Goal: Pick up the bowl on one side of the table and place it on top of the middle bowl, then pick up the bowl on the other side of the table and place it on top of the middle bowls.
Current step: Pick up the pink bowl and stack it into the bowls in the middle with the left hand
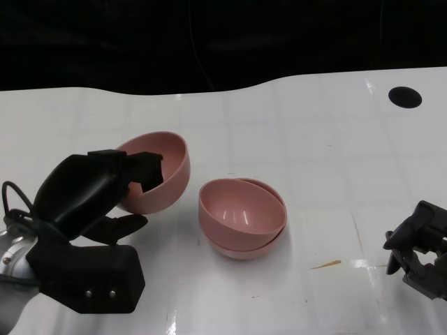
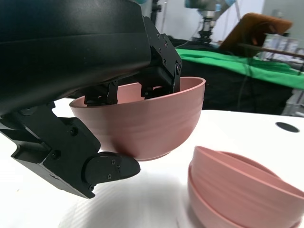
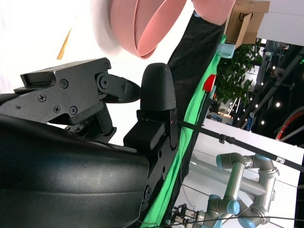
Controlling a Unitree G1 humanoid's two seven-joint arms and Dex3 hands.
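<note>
My left hand [image 1: 91, 209] grips a pink bowl [image 1: 157, 171] by its rim, fingers inside and thumb under the outer wall. The bowl is tilted and lifted off the white table [image 1: 314, 139]. In the left wrist view the held bowl [image 2: 152, 123] hangs above and beside the stack. Two pink bowls sit nested at the middle of the table [image 1: 243, 216], the upper one slightly askew; the same nested bowls [image 2: 242, 190] show close by in the left wrist view. My right hand [image 1: 422, 248] hovers above the table at the right edge, holding nothing, its fingers closed [image 3: 159, 92].
A black round hole [image 1: 405, 97] marks the table's far right. A small orange scrap [image 1: 326, 264] lies between the stack and my right hand. Beyond the table are green cloth [image 2: 247, 66] and a grey robot arm [image 3: 237, 190].
</note>
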